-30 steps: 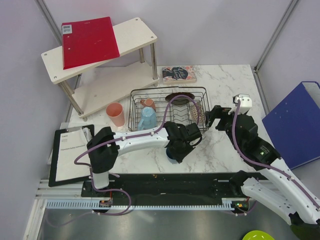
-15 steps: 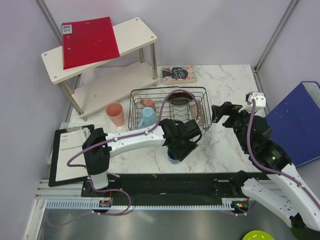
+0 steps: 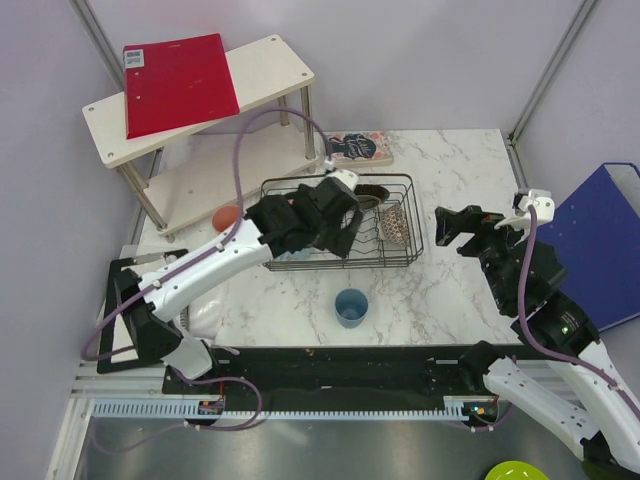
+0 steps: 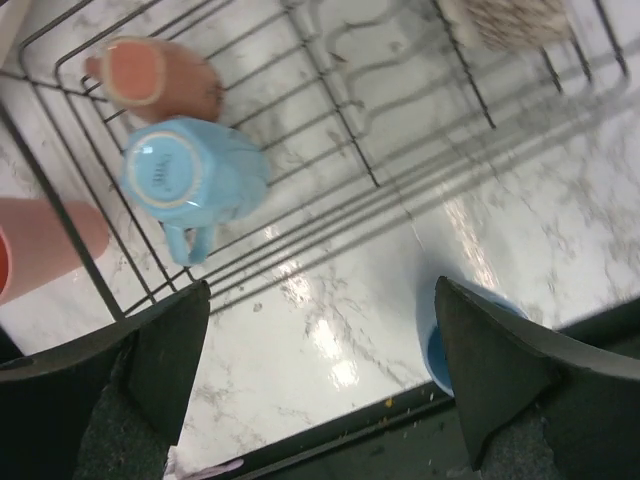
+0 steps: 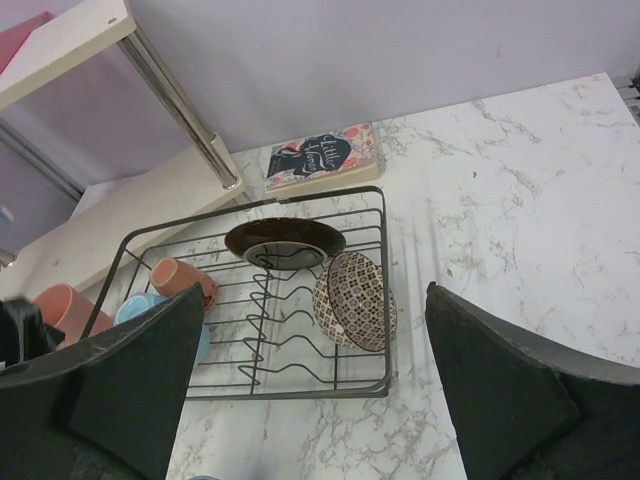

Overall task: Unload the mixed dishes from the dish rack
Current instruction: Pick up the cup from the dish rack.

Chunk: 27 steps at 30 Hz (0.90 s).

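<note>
On the marble bench (image 3: 450, 170), the blue cup (image 3: 351, 306) stands at 6 o'clock of the dish rack (image 3: 385, 264). The left end effector (image 4: 320, 290) hangs wide open, empty, over the rack's 9 o'clock end; the right end effector (image 5: 312, 292) likewise, at 3 o'clock.

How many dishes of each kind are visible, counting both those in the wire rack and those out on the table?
Cups: 2, blue cup, small pinkish cup
Mugs: 1, light-blue mug
Tumblers: 1, salmon-pink tumbler
Bowls: 1, red-speckled bowl
Plates: 1, dark plate
Total: 6
</note>
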Each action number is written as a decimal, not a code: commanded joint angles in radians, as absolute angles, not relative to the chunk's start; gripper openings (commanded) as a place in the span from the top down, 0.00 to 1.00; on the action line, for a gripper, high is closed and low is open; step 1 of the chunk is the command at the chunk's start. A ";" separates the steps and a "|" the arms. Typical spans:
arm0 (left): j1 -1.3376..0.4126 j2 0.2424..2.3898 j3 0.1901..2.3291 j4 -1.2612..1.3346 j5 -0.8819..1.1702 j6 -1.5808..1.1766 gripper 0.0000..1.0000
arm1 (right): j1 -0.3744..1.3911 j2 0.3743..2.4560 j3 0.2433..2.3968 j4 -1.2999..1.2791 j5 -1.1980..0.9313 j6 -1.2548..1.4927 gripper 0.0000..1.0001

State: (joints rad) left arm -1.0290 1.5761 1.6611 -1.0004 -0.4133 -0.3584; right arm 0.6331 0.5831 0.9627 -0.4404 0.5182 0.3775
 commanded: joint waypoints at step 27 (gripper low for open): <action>-0.604 1.603 1.384 -0.640 -0.209 -0.322 0.01 | 0.637 0.586 0.792 -0.360 0.453 0.437 0.02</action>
